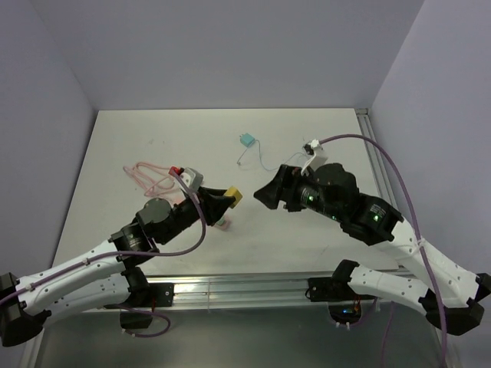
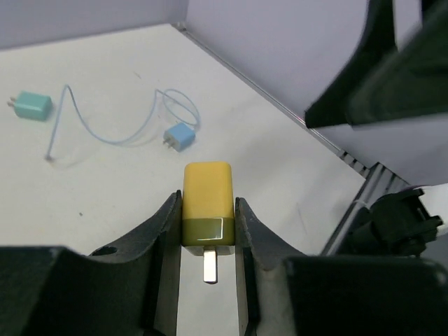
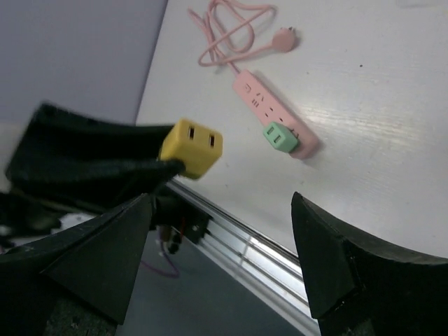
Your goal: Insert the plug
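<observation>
My left jaws clamp the yellow plug (image 2: pixel 207 210) in the air, right jaws wide and empty; pushing it into the pink power strip (image 3: pixel 255 98) is yet to do

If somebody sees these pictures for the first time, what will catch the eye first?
First comes the bright yellow plug, pinched in the left pincer and held above the table. Facing it, the right pincer stands wide open and empty. On the table lies a pink power strip with a green adapter seated in it.
</observation>
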`<state>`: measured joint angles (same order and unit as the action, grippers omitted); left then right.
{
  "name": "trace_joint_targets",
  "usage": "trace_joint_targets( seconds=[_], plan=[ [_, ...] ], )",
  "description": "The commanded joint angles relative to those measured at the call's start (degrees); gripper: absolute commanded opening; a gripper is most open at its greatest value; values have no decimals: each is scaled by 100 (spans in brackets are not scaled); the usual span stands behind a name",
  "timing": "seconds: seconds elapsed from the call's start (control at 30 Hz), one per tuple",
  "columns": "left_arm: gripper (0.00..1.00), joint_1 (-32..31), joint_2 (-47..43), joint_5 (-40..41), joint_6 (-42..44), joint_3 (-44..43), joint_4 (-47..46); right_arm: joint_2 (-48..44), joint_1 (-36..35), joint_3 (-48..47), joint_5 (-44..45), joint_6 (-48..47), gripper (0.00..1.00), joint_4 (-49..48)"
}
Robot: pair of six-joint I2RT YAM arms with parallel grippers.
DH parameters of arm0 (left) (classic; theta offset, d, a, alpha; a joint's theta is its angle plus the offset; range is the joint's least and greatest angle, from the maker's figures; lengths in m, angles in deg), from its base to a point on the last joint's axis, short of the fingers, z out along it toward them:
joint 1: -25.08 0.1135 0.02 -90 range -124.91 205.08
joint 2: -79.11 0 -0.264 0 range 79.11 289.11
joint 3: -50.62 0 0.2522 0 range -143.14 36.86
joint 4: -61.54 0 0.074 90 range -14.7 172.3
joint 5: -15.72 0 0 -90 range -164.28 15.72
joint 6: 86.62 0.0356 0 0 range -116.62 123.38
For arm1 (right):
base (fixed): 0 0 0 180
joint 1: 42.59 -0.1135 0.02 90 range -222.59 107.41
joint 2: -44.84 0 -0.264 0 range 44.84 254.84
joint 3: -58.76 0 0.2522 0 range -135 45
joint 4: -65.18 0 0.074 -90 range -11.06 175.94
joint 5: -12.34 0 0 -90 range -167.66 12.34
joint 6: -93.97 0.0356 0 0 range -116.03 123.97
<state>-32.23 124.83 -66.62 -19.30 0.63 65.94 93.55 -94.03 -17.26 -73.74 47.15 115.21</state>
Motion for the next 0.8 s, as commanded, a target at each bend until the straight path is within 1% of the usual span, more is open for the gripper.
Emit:
trace_joint_targets(
  seconds=[0.0, 0.03, 0.07, 0.13, 0.27, 0.4, 0.57, 0.73, 0.77],
  plan=[
    [0, -121, -282, 263, 1281, 316, -1145, 375, 695, -330, -1304, 665, 87, -278],
    [0, -122, -378, 201, 1379, 396, -1373, 472, 958, -435, -1541, 683, 86, -322],
    [0, -130, -431, 88, 1484, 467, -1497, 708, 1039, -506, -1866, 683, 85, -331],
    [0, -130, -528, -229, 1757, 590, -1646, 920, 1101, -681, -2018, 622, 84, -323],
    [0, -130, -730, -589, 2073, 809, -1822, 1377, 1101, -761, -2789, 621, 82, -541],
    [0, -139, -845, -713, 2136, 819, -1850, 1501, 1092, -665, -2967, 709, 80, -806],
    [0, -130, -722, -862, 2206, 670, -1683, 1510, 1092, -550, -3231, 780, 77, -1174],
    [0, -139, -643, -1038, 2206, 643, -1639, 1545, 1092, -559, -3477, 736, 74, -1351],
    [0, -139, -651, -1056, 2206, 652, -1639, 1624, 1084, -611, -3503, 701, 73, -1238]
  ],
)
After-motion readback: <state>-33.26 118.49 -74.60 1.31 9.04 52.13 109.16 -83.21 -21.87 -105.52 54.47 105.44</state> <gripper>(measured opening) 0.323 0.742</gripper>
